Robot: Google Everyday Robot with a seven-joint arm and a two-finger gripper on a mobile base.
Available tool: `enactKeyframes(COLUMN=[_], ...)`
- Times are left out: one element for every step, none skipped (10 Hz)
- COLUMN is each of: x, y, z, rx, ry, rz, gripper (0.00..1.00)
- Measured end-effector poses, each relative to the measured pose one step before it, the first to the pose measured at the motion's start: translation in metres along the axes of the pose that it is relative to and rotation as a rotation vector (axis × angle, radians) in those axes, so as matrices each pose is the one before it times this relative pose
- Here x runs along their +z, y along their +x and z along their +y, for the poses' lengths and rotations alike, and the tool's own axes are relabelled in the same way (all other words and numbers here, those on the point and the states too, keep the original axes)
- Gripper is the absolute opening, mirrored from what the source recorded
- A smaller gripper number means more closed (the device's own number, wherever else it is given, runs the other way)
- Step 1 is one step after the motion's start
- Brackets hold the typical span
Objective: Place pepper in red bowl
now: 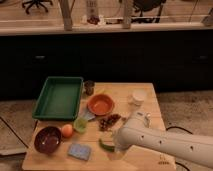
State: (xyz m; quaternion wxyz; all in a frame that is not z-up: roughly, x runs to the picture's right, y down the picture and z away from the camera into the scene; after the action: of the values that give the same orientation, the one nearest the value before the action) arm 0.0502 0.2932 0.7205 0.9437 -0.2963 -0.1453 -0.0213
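Observation:
The pepper (105, 145) is small, dark green and curved, and lies on the wooden table (145, 90) near its front edge. The red bowl (100, 104) is a shallow orange-red bowl in the middle of the table, behind the pepper and apart from it. My gripper (118, 145) is at the end of the white arm (165, 142) that reaches in from the lower right. It sits low over the table at the pepper's right end. The arm's wrist hides where the gripper meets the pepper.
A green tray (58, 97) stands at the back left. Near the front left are a maroon bowl (47, 139), an orange (67, 130), a light-green cup (80, 125) and a blue sponge (79, 151). A dark can (89, 87), a white cup (137, 98) and a brown cluster (110, 121) surround the red bowl.

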Motion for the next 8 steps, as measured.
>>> enactKeyframes(x=[0.00335,0.00513,0.00605,0.00683,0.00644,0.00373,0.00282,0.00174], y=[0.00283,0.00497,0.00386,0.00361,0.00357,0.00339,0.00295,0.00111], z=[0.00119,0.00170,0.00145,0.00115,0.00106,0.00116,0.00132,0.00117], rx=[0.00380,0.01000,0.00632,0.00511,0.00775,0.00609,0.00488,0.00190], ry=[-0.00209,-0.00258,-0.00273,-0.00251,-0.00155,-0.00086,0.00082,0.00262], rz=[-0.00166,-0.00427,-0.00475,-0.00526,-0.00714,-0.00430,-0.00306,-0.00529], gripper=[0.80,0.80,0.78,0.71,0.59,0.49,0.41,0.28])
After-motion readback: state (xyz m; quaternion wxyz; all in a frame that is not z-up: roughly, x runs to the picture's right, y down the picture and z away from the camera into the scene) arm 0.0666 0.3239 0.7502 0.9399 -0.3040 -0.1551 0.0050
